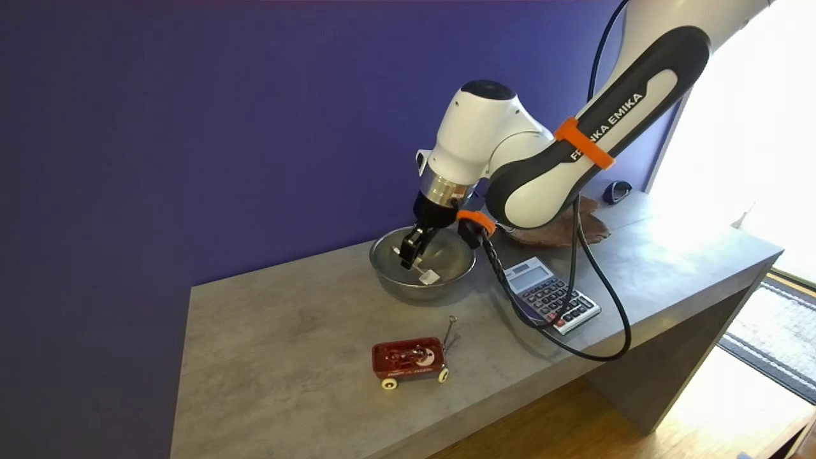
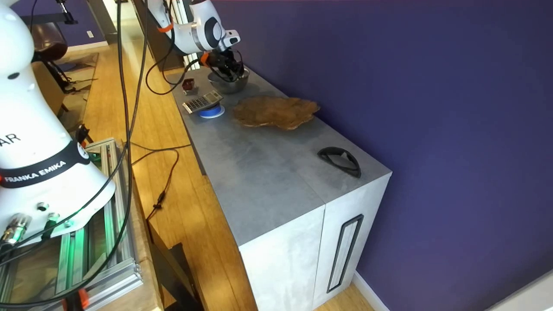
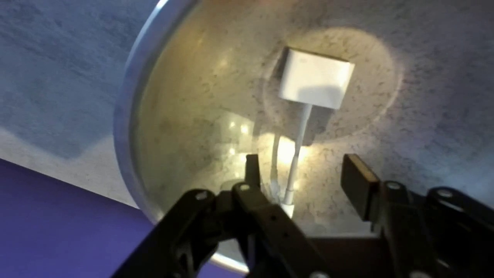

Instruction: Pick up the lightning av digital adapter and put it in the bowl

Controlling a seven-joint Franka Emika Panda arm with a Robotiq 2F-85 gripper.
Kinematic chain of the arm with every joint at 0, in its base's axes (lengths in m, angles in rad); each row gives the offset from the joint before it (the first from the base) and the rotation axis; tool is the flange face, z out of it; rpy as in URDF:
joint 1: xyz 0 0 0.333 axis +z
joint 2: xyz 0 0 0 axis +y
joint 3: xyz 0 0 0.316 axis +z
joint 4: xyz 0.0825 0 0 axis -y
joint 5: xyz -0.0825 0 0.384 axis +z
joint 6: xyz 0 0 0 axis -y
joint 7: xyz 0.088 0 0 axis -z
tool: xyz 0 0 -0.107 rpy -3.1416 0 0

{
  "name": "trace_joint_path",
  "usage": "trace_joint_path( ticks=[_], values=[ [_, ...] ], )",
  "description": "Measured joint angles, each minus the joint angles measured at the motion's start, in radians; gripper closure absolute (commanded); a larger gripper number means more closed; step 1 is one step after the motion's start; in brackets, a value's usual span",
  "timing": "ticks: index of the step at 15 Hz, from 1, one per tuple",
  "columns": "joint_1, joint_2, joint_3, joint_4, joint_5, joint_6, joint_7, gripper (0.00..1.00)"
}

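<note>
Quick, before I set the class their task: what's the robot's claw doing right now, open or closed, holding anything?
Claw: open, holding nothing; the white adapter lies ungripped in the metal bowl.

Wrist view: close-up from just behind gripper [image 3: 303, 179], aimed down past the jaws into metal bowl [image 3: 177, 100]; fingers [image 3: 355, 189] enter from bottom. In an exterior view: raised, mid-range, angled down toward purple wall [image 1: 223, 127] beyond the jaws, red wagon [image 1: 408, 358] on camera's side of them. In an exterior view: raised, farther off, looking down along counter [image 2: 268, 168] toward the jaws, small near top; robot base [image 2: 47, 192] near, well short of them. Both exterior views share jaws, metal bowl, counter, purple wall; wrist view overlaps at metal bowl.
</note>
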Motion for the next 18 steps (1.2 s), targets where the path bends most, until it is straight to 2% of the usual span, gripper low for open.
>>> trace_joint_path(
  ticks=[4, 5, 10, 14, 16, 18],
  values=[
    [0.036, 0.053, -0.042, 0.041, 0.000, 0.000, 0.029, 0.96],
    [0.041, 0.064, -0.048, 0.050, 0.001, -0.001, 0.035, 1.00],
    [0.062, 0.080, -0.055, 0.072, 0.007, -0.002, 0.055, 0.99],
    [0.082, -0.046, -0.038, -0.009, 0.015, 0.000, 0.069, 0.99],
    [0.112, -0.141, -0.078, -0.071, 0.015, 0.025, 0.106, 0.99],
    [0.174, -0.231, -0.184, -0.135, 0.011, 0.069, 0.184, 0.99]
  ],
)
